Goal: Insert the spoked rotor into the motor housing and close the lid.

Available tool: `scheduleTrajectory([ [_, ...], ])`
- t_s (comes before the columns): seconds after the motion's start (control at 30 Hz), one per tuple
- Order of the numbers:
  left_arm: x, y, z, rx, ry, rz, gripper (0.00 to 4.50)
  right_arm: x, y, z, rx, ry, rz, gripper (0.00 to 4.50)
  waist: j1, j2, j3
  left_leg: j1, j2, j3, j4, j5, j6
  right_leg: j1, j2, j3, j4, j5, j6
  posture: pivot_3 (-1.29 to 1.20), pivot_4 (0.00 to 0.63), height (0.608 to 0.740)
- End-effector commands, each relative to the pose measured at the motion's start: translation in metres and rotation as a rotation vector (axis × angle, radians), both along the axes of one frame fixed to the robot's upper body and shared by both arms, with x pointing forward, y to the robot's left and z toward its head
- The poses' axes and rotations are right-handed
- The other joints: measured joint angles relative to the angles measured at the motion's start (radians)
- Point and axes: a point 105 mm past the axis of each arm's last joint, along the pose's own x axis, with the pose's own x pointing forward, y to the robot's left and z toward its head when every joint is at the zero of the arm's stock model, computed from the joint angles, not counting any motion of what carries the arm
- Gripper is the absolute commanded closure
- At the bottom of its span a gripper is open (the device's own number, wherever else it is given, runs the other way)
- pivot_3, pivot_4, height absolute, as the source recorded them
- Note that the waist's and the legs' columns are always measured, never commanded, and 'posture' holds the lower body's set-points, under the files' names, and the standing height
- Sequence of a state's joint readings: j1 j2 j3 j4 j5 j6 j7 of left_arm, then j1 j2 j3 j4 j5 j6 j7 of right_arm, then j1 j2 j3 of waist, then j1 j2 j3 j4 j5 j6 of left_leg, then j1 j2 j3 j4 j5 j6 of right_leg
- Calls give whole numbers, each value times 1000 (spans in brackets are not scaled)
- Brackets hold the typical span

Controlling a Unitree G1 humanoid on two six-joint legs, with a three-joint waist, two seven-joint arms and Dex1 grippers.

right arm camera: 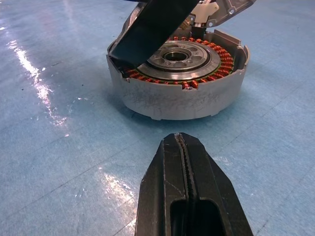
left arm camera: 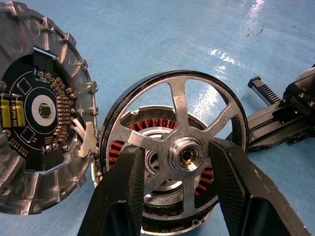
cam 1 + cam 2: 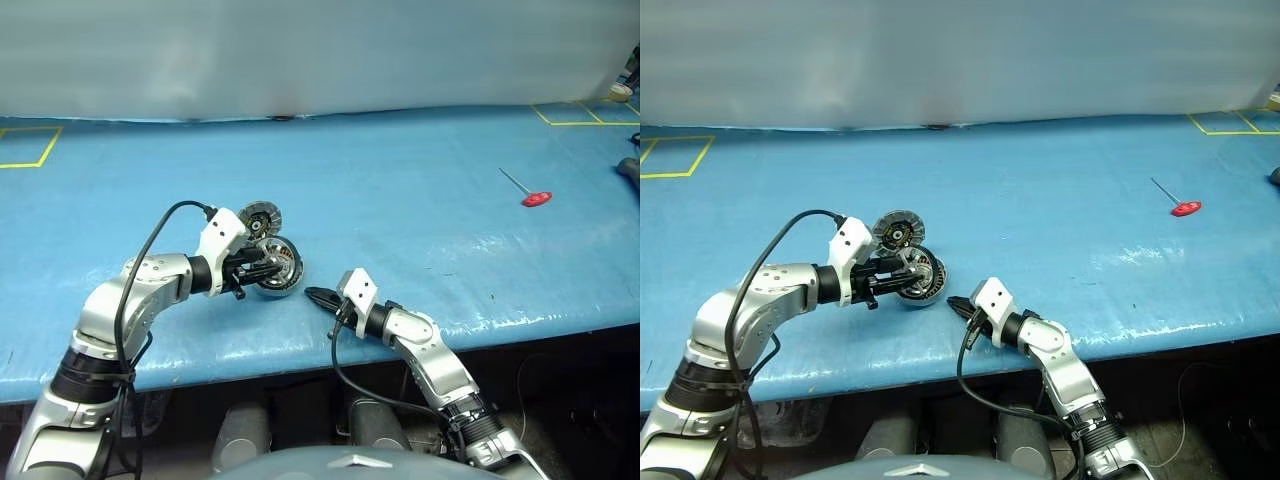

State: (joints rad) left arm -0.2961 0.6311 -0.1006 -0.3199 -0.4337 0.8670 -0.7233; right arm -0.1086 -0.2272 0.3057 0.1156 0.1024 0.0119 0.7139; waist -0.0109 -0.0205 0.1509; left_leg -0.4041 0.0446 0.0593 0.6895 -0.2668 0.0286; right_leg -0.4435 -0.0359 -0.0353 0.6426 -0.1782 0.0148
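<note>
The motor housing (image 1: 182,93), a grey cup with copper windings, sits on the blue table near its front edge. Its lid (image 2: 39,113) stands open at the housing's far-left edge, with its circuit-board inner face showing. My left gripper (image 2: 179,152) is shut on the spoked rotor (image 2: 197,98), one finger on each side of the silver hub. The rotor tilts over the housing's mouth, and its dark rim (image 1: 152,24) leans down into the cup on one side. My right gripper (image 3: 312,295) lies shut on the table just right of the housing, holding nothing.
A red-handled tool (image 3: 535,198) lies far to the right on the blue table cover (image 3: 400,180). Yellow tape squares (image 3: 30,145) mark the back corners. The table's front edge (image 3: 300,355) runs close below both grippers.
</note>
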Motion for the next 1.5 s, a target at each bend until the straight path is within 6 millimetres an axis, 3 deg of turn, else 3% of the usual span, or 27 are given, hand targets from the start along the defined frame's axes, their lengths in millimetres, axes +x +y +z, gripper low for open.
scheduleTrajectory([
  [0.03,3,2,8,7,-26,10,2653,3,1,12,26,-44,-3,4500,0,0,0,0,0,0,0,0,0,0,0,0,0,0,0,0,150,740],
  [0.33,9,6,23,-28,-69,41,2653,2,3,10,21,-39,3,4500,0,0,0,0,0,0,0,0,0,0,0,0,0,0,0,0,150,740],
  [0.5,2,3,27,-29,-64,20,2653,0,4,8,19,-31,6,4500,0,0,0,0,0,0,0,0,0,0,0,0,0,0,0,0,150,740],
  [1.5,-2,9,3,40,25,33,2653,-2,5,6,18,-23,-3,4500,-1,0,0,0,0,0,0,0,0,0,0,0,0,0,0,0,150,740],
])
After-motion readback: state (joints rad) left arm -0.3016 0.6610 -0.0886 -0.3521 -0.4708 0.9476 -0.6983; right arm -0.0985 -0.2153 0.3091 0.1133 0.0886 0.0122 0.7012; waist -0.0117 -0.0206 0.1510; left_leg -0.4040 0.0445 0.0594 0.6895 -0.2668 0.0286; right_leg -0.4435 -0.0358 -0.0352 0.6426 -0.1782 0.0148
